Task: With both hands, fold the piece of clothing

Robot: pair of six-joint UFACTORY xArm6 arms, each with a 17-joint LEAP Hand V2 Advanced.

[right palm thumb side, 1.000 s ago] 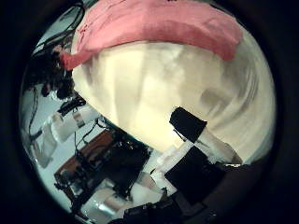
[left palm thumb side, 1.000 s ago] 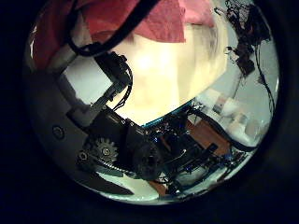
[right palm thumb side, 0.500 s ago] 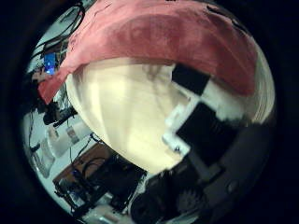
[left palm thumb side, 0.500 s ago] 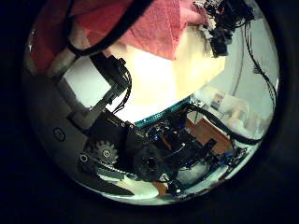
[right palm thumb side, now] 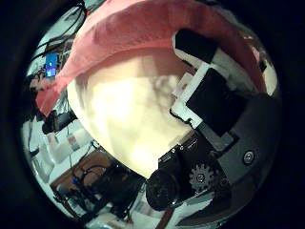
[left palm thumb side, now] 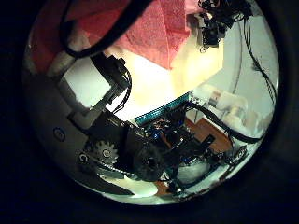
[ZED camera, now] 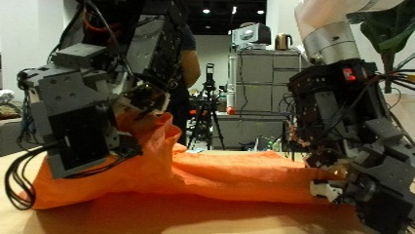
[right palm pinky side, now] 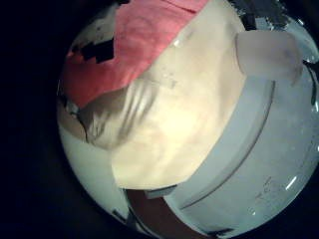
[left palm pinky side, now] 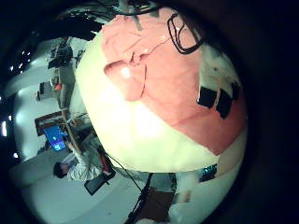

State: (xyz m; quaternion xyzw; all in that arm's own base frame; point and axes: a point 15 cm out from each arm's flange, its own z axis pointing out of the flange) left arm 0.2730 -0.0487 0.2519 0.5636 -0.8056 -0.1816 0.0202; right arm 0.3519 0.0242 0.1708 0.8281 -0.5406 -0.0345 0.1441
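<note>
An orange piece of clothing (ZED camera: 207, 180) lies spread across the pale table (ZED camera: 279, 224). My right hand (ZED camera: 91, 117) is at one end of it, fingers curled on a fold that stands up in a peak (ZED camera: 163, 127). My left hand (ZED camera: 351, 146) is at the other end, its fingertips pinching the cloth's edge (ZED camera: 331, 175) just above the table. The left little finger side palm view shows the cloth (left palm pinky side: 177, 84) on the table (left palm pinky side: 149, 140). The right thumb side palm view shows curled fingers (right palm thumb side: 214, 91) over the cloth (right palm thumb side: 133, 33). The cloth also shows in the left thumb side palm view (left palm thumb side: 149, 33) and the right little finger side palm view (right palm pinky side: 140, 45).
Stands and equipment (left palm pinky side: 70, 140) crowd the floor beyond the table's edge. Bare tabletop (right palm pinky side: 189, 110) shows beside the cloth, under my right hand.
My right hand's fingers have curled in over the cloth's edge. The cloth has come closer to my left palm and bunches by its fingers.
</note>
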